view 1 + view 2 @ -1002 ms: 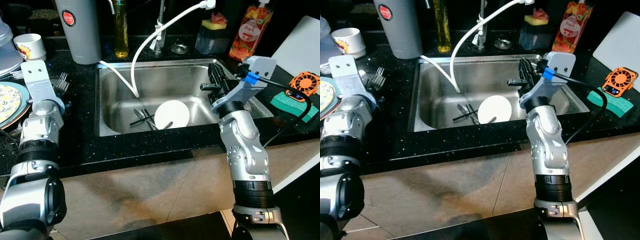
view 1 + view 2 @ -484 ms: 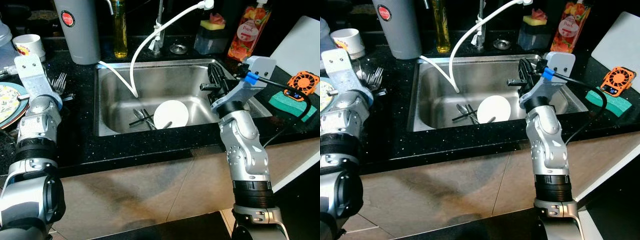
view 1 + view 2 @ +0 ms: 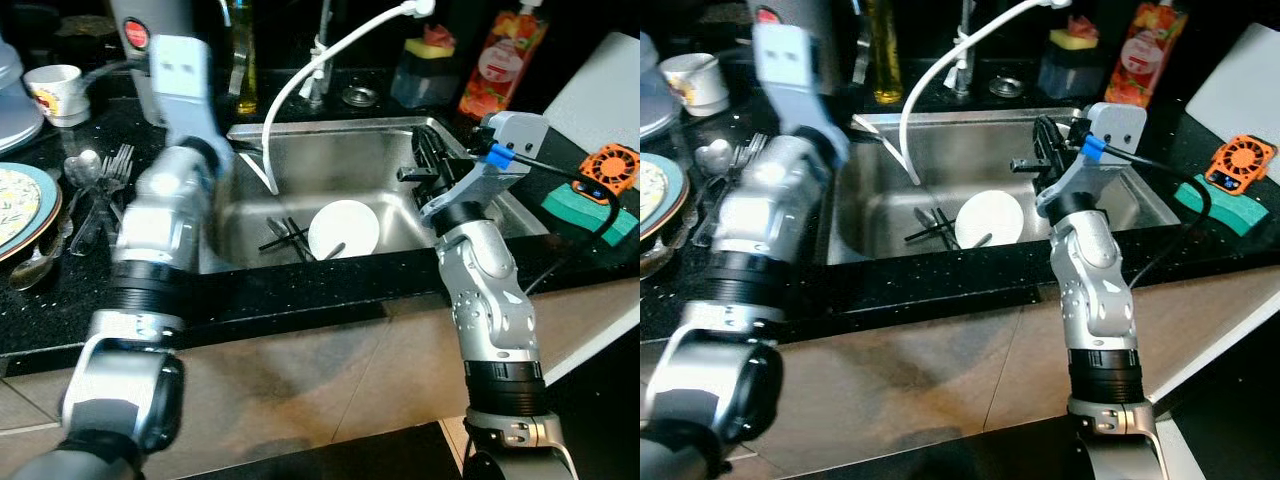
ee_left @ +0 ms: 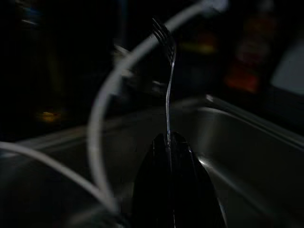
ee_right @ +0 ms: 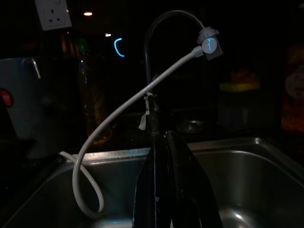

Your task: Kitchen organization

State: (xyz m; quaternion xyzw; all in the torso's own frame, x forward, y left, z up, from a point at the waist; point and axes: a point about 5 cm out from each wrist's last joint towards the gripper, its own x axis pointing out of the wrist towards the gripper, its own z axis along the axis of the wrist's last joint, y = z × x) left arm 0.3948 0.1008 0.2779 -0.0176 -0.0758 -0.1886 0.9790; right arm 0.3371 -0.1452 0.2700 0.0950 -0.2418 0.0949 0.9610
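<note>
Patterned plate with teal rim (image 3: 20, 205) on black speckled counter (image 3: 300, 290) at far left; loose metal forks and spoons (image 3: 85, 195) beside it. Left gripper (image 4: 168, 142) raised over left edge of stainless steel sink (image 3: 380, 160), fingers pinched tight on thin silver fork (image 4: 167, 80), tines pointing away from wrist. White hose (image 3: 300, 85) loops from tap into basin. Round white plate (image 3: 343, 229) and dark utensils (image 3: 285, 235) lie in basin. Right gripper (image 5: 164, 142) above sink's right side, fingers pressed together, holding nothing. Green sponge (image 3: 590, 210) on counter at far right.
</note>
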